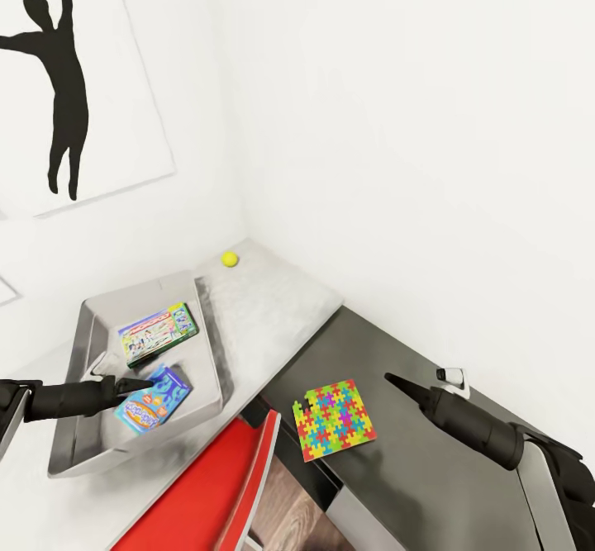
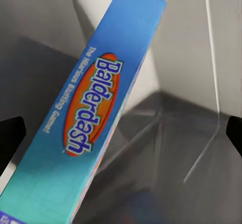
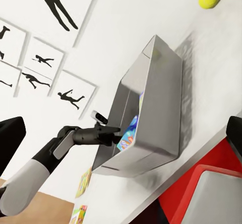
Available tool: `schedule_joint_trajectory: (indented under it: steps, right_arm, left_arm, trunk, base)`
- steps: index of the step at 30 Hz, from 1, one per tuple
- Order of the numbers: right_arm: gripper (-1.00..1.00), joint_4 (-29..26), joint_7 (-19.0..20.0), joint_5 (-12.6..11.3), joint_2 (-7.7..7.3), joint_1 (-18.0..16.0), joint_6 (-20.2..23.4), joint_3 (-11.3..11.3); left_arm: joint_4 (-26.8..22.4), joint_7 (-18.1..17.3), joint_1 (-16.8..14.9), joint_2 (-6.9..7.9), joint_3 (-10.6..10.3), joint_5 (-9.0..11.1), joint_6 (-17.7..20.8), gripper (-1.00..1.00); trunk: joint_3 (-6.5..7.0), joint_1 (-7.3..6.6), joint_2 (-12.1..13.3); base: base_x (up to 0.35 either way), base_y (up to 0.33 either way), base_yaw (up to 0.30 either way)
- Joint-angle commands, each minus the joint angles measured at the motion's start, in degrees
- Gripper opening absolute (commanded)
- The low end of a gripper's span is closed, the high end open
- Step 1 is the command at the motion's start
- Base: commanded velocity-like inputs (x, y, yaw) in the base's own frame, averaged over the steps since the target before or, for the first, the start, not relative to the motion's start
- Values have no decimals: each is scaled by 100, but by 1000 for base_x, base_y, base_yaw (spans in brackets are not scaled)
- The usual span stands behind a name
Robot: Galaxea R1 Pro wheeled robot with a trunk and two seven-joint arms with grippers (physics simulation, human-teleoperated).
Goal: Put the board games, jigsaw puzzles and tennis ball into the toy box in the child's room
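Left pincer (image 1: 139,385): spread, light blue board game (image 1: 154,399) loose beneath, inside toy box (image 1: 208,344). Withdraw straight upward, avoiding box walls. Right pincer (image 1: 395,381): spread, empty.

Matt grey toy box (image 1: 211,344), glossy board game (image 2: 85,123)

Bright even light, soft shadows, slight blur in left wrist view

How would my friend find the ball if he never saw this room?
Find the pale grey table in the white corner. Behind the grey toy box, near the wall, sits the ball. It is the one small, round, yellow-green thing.
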Motion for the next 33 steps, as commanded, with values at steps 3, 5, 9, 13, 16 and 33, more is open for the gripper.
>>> schedule_joint_trajectory:
  steps: [3,5,9,13,16,33]
  right_arm:
    - [100,-3,13,-3,-1,-4,25,-4]
    - [100,-4,13,-3,-1,-4,25,-4]
    - [100,-5,13,-3,-1,-4,25,-4]
    - [100,-2,13,-3,-1,-6,25,-4]
    - [100,-3,13,-3,-1,-5,25,-4]
    - [100,-5,13,-3,1,-4,25,-4]
  left_arm:
    - [-13,-57,-5,2,15,-23,52,100]
    - [-21,-59,-6,5,16,-9,52,100]
    - [-55,-77,-7,13,32,4,52,100]
    - [-84,-409,-7,116,53,13,52,100]
    - [-93,-849,-7,267,68,4,47,100]
    - [-350,-1619,-7,506,93,-2,26,100]
  trunk:
    - [-10,3,-10]
    - [-10,3,-10]
    - [-10,3,-10]
    - [-10,3,-10]
    - [-10,3,-10]
    - [-10,3,-10]
  base:
    - [0,0,0]
    - [0,0,0]
    - [0,0,0]
    - [0,0,0]
    - [0,0,0]
    - [0,0,0]
